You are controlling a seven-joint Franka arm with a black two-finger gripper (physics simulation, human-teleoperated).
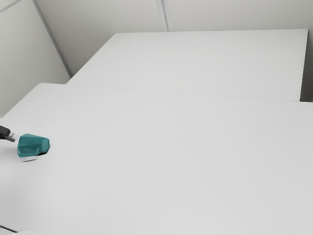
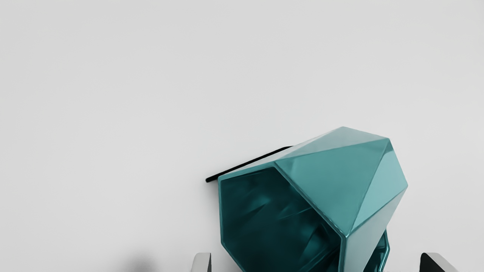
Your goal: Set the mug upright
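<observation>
At the exterior view's left, the teal faceted mug (image 1: 33,145) lies on its side on the white table (image 1: 171,161). My gripper (image 1: 13,138) comes in from that view's left edge, close beside the mug. In the wrist view the mug (image 2: 332,177) turns its dark hollow mouth toward my hand, and part of its handle shows low beside the body. The fingertips of my gripper (image 2: 315,262) stand wide apart, with the mug's near end between them in that view and a gap on each side.
A thin black stick-like object (image 2: 245,164) lies on the table against the mug's far side. Another white surface (image 1: 195,61) adjoins the table at the back, below pale walls. A dark line shows at the exterior view's lower left corner.
</observation>
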